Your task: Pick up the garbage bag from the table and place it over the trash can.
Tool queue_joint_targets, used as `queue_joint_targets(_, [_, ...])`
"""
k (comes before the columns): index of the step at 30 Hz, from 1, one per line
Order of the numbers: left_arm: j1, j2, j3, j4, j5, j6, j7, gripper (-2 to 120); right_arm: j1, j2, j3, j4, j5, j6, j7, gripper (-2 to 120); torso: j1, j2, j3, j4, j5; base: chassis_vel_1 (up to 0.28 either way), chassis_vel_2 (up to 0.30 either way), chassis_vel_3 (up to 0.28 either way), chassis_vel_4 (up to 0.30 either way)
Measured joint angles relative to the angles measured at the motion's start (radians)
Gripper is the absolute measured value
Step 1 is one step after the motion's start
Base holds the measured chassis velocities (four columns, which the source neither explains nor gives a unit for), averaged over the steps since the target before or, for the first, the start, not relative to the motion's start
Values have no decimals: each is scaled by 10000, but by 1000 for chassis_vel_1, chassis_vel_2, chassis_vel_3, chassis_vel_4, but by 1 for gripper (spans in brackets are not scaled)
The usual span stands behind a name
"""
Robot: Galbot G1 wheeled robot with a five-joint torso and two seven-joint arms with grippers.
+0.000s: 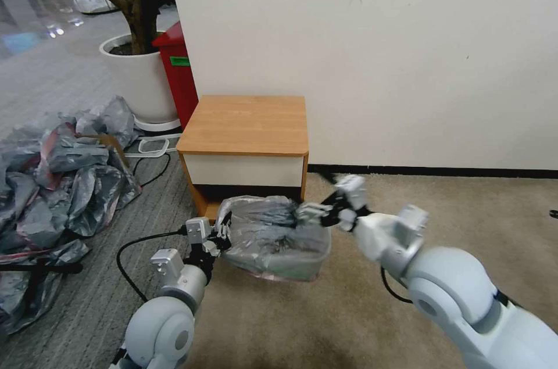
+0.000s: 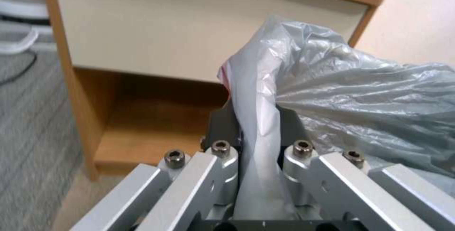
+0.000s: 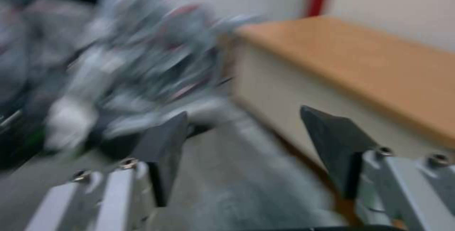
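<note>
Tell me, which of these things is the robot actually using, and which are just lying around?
In use: garbage bag over the trash can; left gripper clamping it; right gripper, open.
Lying about: heap of bags; red bin; plant pot; cable.

Garbage bag [image 1: 273, 235] over trash can [image 1: 317, 253], before table [image 1: 244, 125]
</note>
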Motion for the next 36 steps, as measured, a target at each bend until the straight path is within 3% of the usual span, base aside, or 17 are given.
queue_joint_targets(2, [19, 130, 45, -134, 285, -40, 122, 7, 977, -223, -906, -115, -262, -684, -861, 53, 0, 0, 0, -1, 0, 0, 0, 0, 0])
queue_joint_targets(4, [29, 151, 48, -172, 391, -69, 169, 7, 1271, -233, -1184, -170, -319, -962, -998, 50, 0, 0, 0, -2, 1, 0, 0, 0, 0])
queue_joint_targets(6, [105, 155, 49, -296, 646, -160, 282, 7, 1973, -135, -1835, -384, -416, -1630, -1083, 38, 0, 0, 1, -1, -1, 0, 0, 0, 0])
queue_joint_targets(17, [645, -177, -6, -684, 1411, -572, 691, 7, 2494, -134, -2700, -992, -1158, -1782, -315, 0, 0, 0, -1, -2, 1, 0, 0, 0, 0])
queue_joint_targets(36, [881, -444, 282, -1182, 1688, -608, 871, 7, 2845, 308, -3912, -2012, -1619, -1711, 489, 0, 0, 0, -1, -1, 1, 0, 0, 0, 0])
